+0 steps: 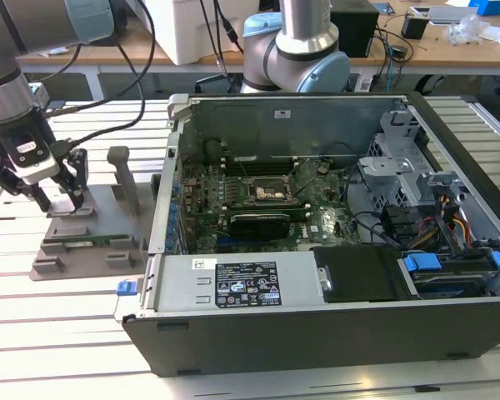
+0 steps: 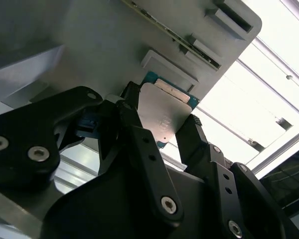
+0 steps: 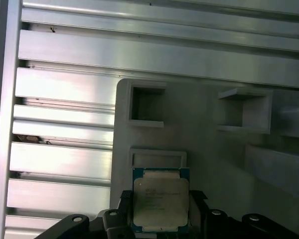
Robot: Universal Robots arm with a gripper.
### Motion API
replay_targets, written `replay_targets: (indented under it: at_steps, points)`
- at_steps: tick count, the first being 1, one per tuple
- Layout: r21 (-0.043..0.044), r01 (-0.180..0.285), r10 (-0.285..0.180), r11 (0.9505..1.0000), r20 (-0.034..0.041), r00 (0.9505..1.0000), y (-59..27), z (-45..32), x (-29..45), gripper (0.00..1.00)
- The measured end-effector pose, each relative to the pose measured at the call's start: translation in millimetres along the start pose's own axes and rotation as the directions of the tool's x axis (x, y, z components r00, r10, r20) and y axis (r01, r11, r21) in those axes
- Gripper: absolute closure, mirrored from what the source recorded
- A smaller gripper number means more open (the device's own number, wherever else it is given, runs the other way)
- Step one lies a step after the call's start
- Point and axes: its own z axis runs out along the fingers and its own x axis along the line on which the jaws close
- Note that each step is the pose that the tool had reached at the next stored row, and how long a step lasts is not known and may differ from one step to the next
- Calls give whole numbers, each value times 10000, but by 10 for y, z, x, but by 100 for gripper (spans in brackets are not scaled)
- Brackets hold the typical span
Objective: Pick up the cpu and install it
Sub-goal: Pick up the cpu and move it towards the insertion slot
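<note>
At nine o'clock from the open case (image 1: 317, 333) in the exterior view, the jaws grip the cpu (image 3: 159, 201) by opposite edges.

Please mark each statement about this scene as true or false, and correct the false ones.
1. The gripper is inside the computer case. False: it is at the grey fixture, to the exterior view's left of the case.
2. The cpu lies between the gripper's fingers. True.
3. The cpu is seated in the motherboard socket. False: it is at the fixture, away from that socket.
4. The case is open, its motherboard showing. True.
</note>
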Motion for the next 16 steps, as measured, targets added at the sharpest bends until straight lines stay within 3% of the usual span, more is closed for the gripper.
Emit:
replay_targets:
  at_steps: [13, 16]
  points:
    - [1, 0, 0, 10000, 0, 10000, -6, -257, -7, 45]
    - [0, 1, -1, 10000, 0, 10000, -8, -351, -9, 45]
